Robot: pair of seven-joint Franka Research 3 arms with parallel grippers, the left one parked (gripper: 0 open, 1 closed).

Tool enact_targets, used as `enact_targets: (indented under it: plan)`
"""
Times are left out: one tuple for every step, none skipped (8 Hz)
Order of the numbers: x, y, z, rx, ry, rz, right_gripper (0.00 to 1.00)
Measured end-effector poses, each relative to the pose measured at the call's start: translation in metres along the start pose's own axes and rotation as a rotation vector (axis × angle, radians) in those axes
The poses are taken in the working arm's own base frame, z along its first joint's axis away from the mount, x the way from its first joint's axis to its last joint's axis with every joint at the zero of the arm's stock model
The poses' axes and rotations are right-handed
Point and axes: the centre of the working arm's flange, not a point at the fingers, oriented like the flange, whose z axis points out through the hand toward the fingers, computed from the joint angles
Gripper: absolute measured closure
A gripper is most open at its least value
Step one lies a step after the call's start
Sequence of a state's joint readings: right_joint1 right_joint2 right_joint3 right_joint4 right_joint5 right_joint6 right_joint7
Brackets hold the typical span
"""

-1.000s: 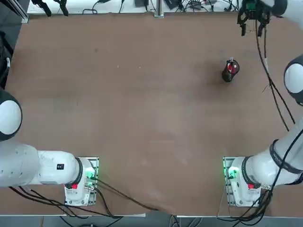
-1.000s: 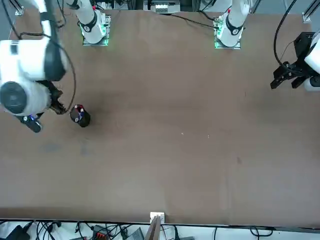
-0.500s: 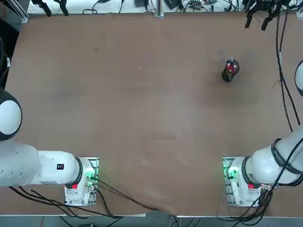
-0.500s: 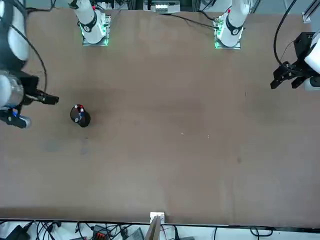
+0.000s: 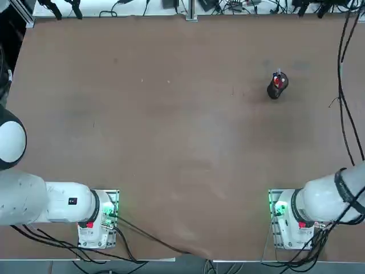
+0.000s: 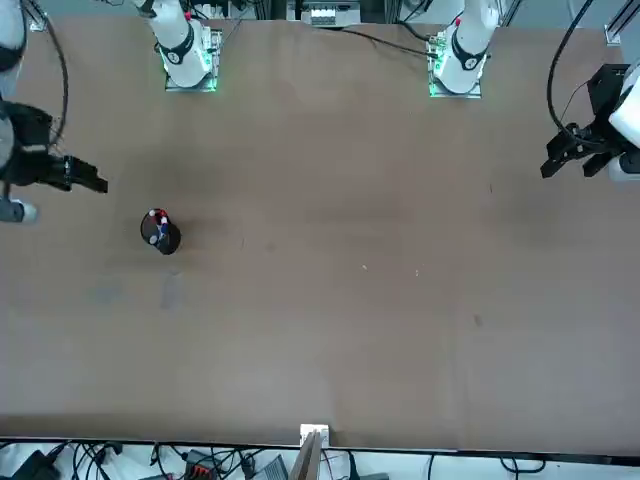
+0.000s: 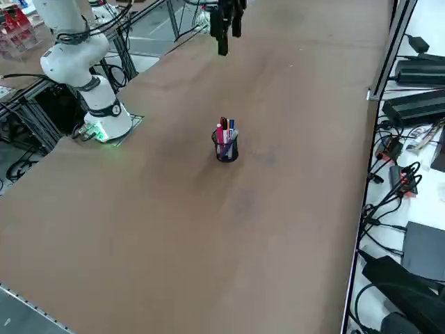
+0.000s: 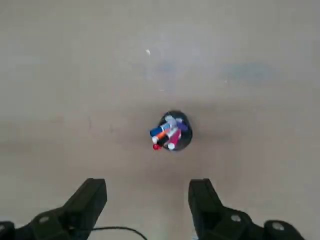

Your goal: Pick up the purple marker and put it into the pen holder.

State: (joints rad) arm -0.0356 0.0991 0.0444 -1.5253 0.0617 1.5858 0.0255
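Note:
The pen holder (image 5: pixel 277 86) is a small black cup standing upright on the brown table, on its far right part. Several markers stick up out of it, and the purple marker (image 8: pixel 183 127) is among them beside a red one. The side view shows its blue-purple shaft (image 7: pixel 231 128) above the holder's rim (image 7: pixel 225 150). My right gripper (image 8: pixel 147 197) hangs high over the table, open and empty, looking straight down at the holder (image 8: pixel 173 133). In the front view the right gripper (image 6: pixel 88 181) is well clear of the holder (image 6: pixel 161 233).
The brown table (image 5: pixel 171 125) carries nothing else. Cables and power units (image 7: pixel 410 76) lie along its far edge. Both arm bases with green lights (image 5: pixel 282 211) stand at the near edge. The parked left gripper (image 6: pixel 570 150) stays at the other side.
My right gripper has pulled almost straight up, farther from the pen holder. It stayed open. The holder and its markers have not moved.

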Motion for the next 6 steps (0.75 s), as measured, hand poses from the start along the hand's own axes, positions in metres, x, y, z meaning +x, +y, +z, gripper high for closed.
enact_targets:
  plan:
    - [-0.014, -0.003, 0.005, -0.014, 0.037, -0.012, 0.0]
    - [-0.027, -0.004, 0.016, -0.037, 0.041, -0.02, 0.0]
    - [-0.032, -0.003, 0.025, -0.053, 0.039, -0.025, 0.0]
    - [-0.032, -0.002, 0.03, -0.062, 0.04, -0.03, 0.0]
    - [-0.028, -0.001, 0.032, -0.067, 0.039, -0.032, 0.0]
    - [-0.022, 0.0, 0.032, -0.068, 0.037, -0.033, 0.0]
